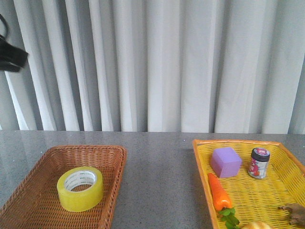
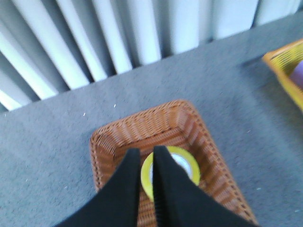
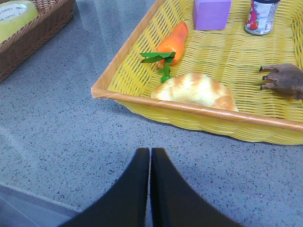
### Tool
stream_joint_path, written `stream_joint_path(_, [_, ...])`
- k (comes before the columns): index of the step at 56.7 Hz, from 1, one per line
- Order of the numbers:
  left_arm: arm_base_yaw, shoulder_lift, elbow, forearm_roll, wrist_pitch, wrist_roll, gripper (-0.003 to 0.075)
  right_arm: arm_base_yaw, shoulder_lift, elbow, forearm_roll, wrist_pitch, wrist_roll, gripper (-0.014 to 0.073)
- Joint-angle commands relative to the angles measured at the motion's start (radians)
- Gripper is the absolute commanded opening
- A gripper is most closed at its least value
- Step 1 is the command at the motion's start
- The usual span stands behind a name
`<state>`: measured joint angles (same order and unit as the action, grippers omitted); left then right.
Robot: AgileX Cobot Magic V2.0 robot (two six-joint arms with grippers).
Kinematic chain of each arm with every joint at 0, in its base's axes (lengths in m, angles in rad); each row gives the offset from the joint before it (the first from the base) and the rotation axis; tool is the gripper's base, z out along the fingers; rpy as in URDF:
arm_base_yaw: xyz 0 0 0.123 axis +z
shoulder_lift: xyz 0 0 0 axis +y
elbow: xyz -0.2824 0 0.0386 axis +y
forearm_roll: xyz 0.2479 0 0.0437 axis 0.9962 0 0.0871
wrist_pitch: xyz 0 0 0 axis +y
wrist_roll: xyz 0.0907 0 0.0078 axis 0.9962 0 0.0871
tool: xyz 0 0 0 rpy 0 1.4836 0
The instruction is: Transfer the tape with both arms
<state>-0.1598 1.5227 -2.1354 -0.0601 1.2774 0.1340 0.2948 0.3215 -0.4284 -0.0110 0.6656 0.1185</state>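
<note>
While the tape (image 1: 80, 188) is lying flat in the brown basket (image 1: 28, 200), the yellow basket (image 1: 267, 200) is holding a purple block (image 1: 226, 161), jar (image 1: 259, 163), carrot (image 1: 218, 192) and bread (image 3: 195, 91). The left gripper (image 2: 147, 153) is moving fast high up, to the left of the tape, fingers nearly together, empty; the right gripper (image 3: 150, 151) is hanging closed over the table (image 1: 157, 176).

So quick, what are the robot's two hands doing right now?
Left hand: closed, holding nothing, moving fast high up, to the left of the tape in the brown basket.
Right hand: closed, empty, over the table beside the yellow basket.
</note>
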Motion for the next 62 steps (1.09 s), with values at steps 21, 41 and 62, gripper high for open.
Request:
stream_joint_path(21, [-0.003, -0.525, 0.709, -0.141, -0.259, 0.059, -0.0007, 0.001, 0.008, -0.028, -0.007, -0.065, -0.002, -0.0001])
stream_joint_path(41, [-0.003, -0.973, 1.237, -0.132, -0.316, -0.028, -0.0006, 0.001, 0.008, -0.028, -0.007, -0.064, -0.002, -0.0001])
stream_joint_path(62, [-0.003, -1.195, 1.415, -0.064, -0.489, -0.025, -0.0006, 0.001, 0.008, -0.028, -0.007, -0.065, -0.002, -0.0001])
